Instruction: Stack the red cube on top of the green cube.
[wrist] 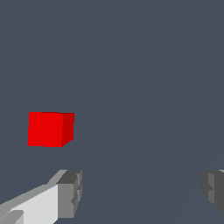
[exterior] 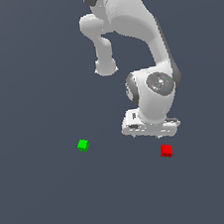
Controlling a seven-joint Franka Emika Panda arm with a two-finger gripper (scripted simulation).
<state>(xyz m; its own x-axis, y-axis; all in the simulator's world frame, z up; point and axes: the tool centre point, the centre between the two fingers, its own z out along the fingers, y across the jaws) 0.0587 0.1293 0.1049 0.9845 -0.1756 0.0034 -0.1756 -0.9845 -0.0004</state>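
The red cube [exterior: 166, 150] sits on the flat gray floor [exterior: 56, 206]. It is just below the white robot arm's [exterior: 144, 35] hand. Nothing is touching it. The green cube [exterior: 83, 145] is well apart from the red cube, off toward the exterior view's left, and it sits alone too.

The gripper [wrist: 140, 190] hangs over the floor close to the red cube. Its two gray fingers [wrist: 70, 192] are spread wide with nothing between them. In the wrist view the red cube [wrist: 49, 129] is not in the gap yet. It sits off to one side, past one finger.

The red cube looks small, hard and light. It has flat sides and sharp edges, so I think it will not squash or bend. It is much smaller than the gripper, so it could slip or tip if it is pinched near a corner. The best place to grab it looks like the middle of two flat sides that face away from each other, with one finger on each side.
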